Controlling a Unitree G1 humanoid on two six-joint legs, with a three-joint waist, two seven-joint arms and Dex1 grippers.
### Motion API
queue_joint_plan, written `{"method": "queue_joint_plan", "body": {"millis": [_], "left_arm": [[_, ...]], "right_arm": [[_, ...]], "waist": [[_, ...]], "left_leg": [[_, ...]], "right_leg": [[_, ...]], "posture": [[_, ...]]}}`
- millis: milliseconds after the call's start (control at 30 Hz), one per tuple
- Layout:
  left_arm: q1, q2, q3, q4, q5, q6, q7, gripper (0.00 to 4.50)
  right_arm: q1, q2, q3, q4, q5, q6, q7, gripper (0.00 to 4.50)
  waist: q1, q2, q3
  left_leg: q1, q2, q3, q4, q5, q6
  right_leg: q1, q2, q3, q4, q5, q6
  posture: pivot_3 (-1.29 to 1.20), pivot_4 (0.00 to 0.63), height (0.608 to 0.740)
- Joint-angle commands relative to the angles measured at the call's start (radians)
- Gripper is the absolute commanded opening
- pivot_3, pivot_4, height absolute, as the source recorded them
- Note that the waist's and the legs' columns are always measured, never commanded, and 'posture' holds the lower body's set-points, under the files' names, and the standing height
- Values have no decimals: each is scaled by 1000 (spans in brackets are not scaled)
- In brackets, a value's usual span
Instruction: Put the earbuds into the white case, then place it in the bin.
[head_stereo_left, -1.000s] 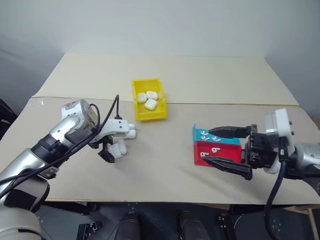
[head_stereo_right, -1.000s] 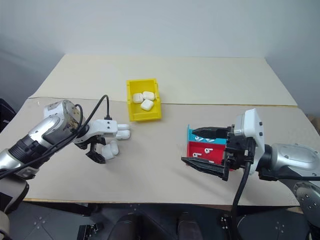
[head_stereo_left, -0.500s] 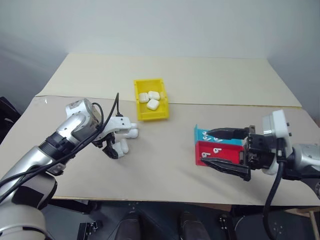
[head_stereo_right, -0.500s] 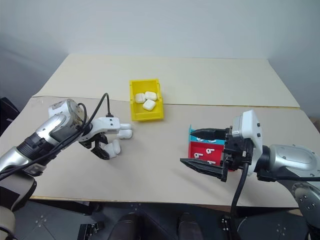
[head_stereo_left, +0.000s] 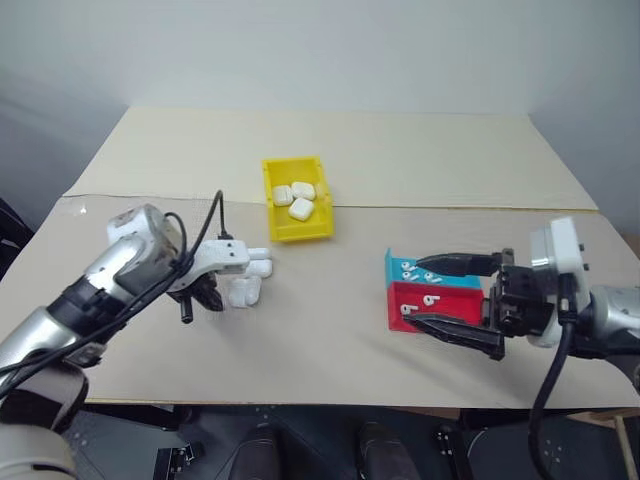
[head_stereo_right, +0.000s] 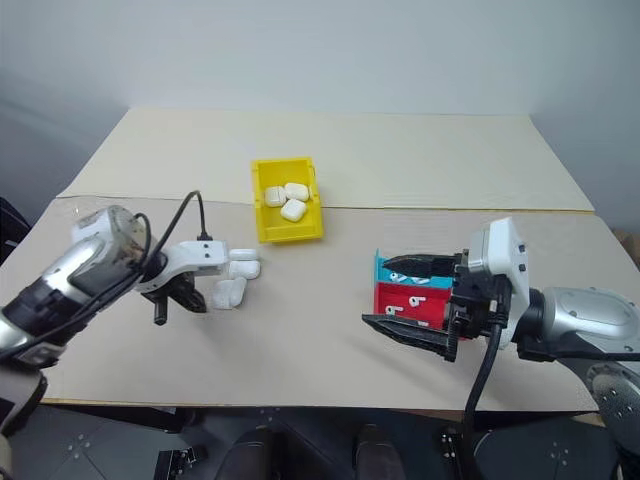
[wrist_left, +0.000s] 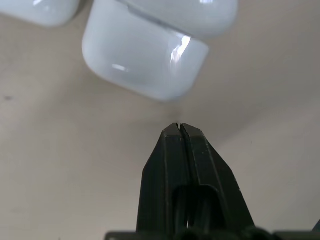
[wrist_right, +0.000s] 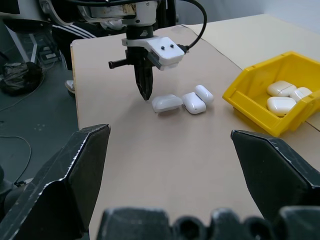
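Note:
Three white cases lie together on the table; the nearest one (head_stereo_left: 243, 291) rests just beyond my left gripper (head_stereo_left: 207, 298). That gripper points down at the table, shut and empty, its closed fingertips (wrist_left: 179, 128) a short gap from the case (wrist_left: 145, 65). Tiny earbuds lie in the red tray (head_stereo_left: 428, 301) and the blue tray (head_stereo_left: 412, 268). My right gripper (head_stereo_left: 414, 292) hangs wide open, one finger above and one below those trays. The yellow bin (head_stereo_left: 275, 196) stands behind the loose cases with three white cases inside.
The right wrist view looks across the table at the three loose cases (wrist_right: 182, 101) and the yellow bin (wrist_right: 248, 92). A seam runs across the table under the bin. The table's front edge is close below both arms.
My left gripper has gone from open around a case to shut on nothing. It has drawn back to the left, and the case stays on the table. The right arm has kept still.

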Motion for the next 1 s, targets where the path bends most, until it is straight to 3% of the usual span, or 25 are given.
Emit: {"method": "queue_joint_plan", "body": {"millis": [33,167,267,633,700,1000], "left_arm": [[56,83,80,-53,-25,-163,11,14],[65,97,148,-15,-55,-241,22,14],[34,57,183,28,-80,-280,35,553],[-84,-59,126,205,-46,-468,-34,4011],[-102,-80,122,246,-38,-508,-40,4465],[-114,-135,121,319,2,-633,-32,4465]], "right_arm": [[-27,-5,1,9,-7,-29,21,4500],[-31,-4,1,14,-11,-29,31,4500],[-24,-2,-3,9,-10,-29,34,4500],[-6,-7,-34,-19,13,-19,19,4500],[0,-7,-42,-27,21,-14,9,4500],[10,-5,-41,-42,31,-15,-23,4500]], "waist": [[-1,0,0],[8,0,0],[14,0,0],[-1,0,0],[1,0,0],[3,0,0]], "left_leg": [[0,0,0,0,0,0],[0,0,0,0,0,0],[0,0,0,0,0,0],[0,0,0,0,0,0],[-1,0,0,0,0,0],[-1,0,0,0,0,0]], "right_leg": [[0,0,0,0,0,0],[0,0,0,0,0,0],[0,0,-1,0,0,0],[0,0,-1,-1,0,0],[0,0,-1,-1,0,0],[0,0,-1,-1,0,0]], "posture": [[0,150,740],[0,150,740],[0,150,740],[0,150,740],[0,150,740],[0,150,740]]}}
